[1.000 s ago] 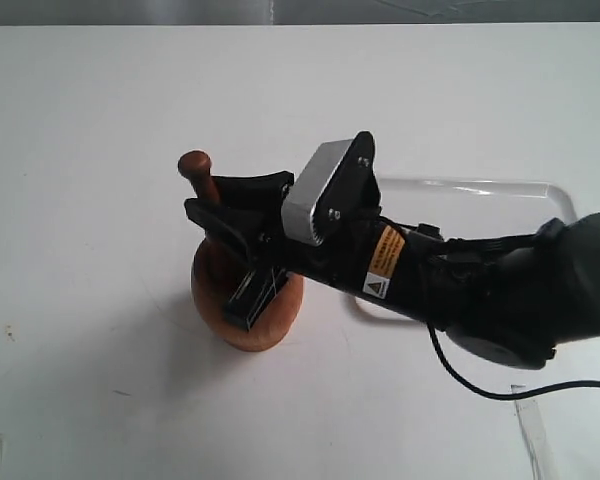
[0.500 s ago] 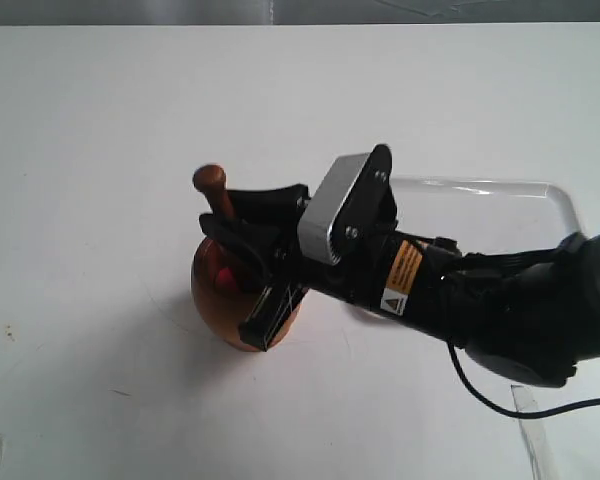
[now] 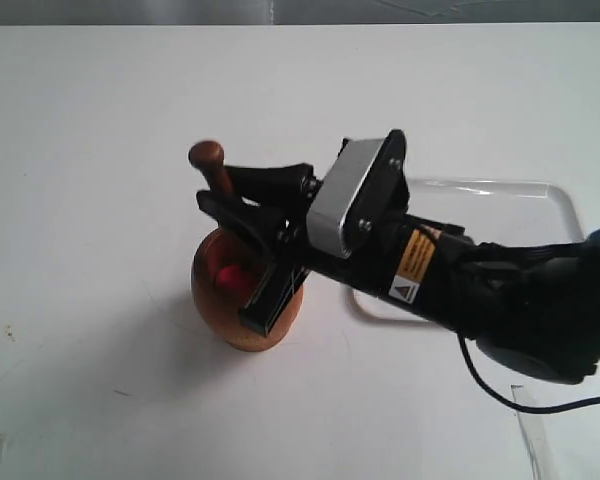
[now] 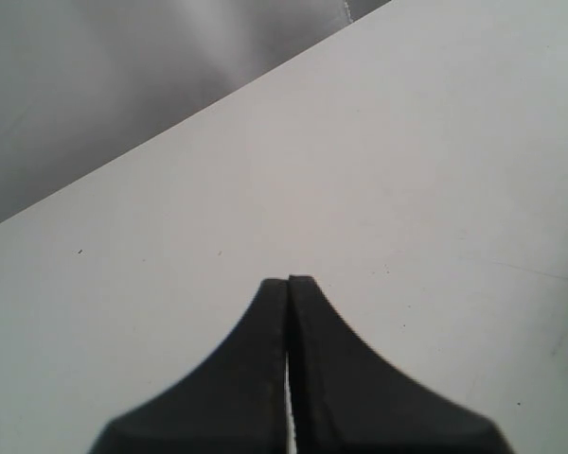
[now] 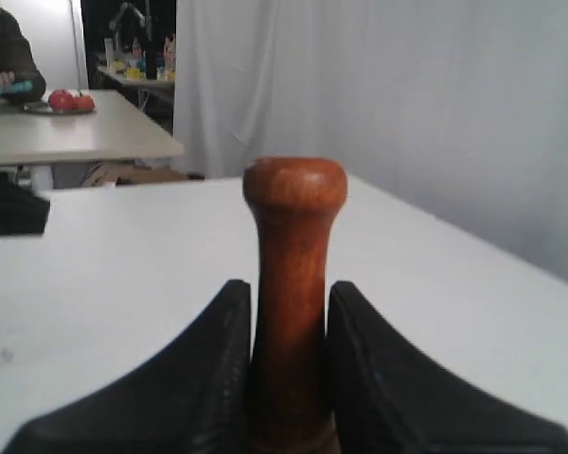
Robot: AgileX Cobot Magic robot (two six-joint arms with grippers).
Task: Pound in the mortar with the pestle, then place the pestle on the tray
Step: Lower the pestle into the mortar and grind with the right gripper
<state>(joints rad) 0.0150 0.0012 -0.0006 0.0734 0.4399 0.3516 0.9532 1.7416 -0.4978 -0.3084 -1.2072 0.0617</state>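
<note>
The reddish-brown wooden mortar [image 3: 228, 305] stands left of centre on the white table, with something bright red-pink [image 3: 232, 277] showing inside. My right gripper [image 3: 227, 197] reaches in from the right, above the mortar, and is shut on the pestle [image 3: 211, 170], whose round knob sticks up past the fingers. In the right wrist view the pestle [image 5: 293, 284] stands upright between the two black fingers of my right gripper [image 5: 290, 301]. The tray [image 3: 540, 200] lies behind the right arm, partly hidden by it. My left gripper [image 4: 289, 280] is shut with nothing in it, over bare table.
The white table [image 3: 100, 130] stretches round the mortar. A black cable [image 3: 520, 400] hangs from the right arm near the front right. The table's far edge meets a grey wall [image 4: 123, 85]. Another table with a person stands far off in the background [image 5: 57, 123].
The right gripper and pestle shifted right and then rose slightly over the mortar. The red-pink content of the mortar, covered earlier, now shows. The left gripper has no earlier frame.
</note>
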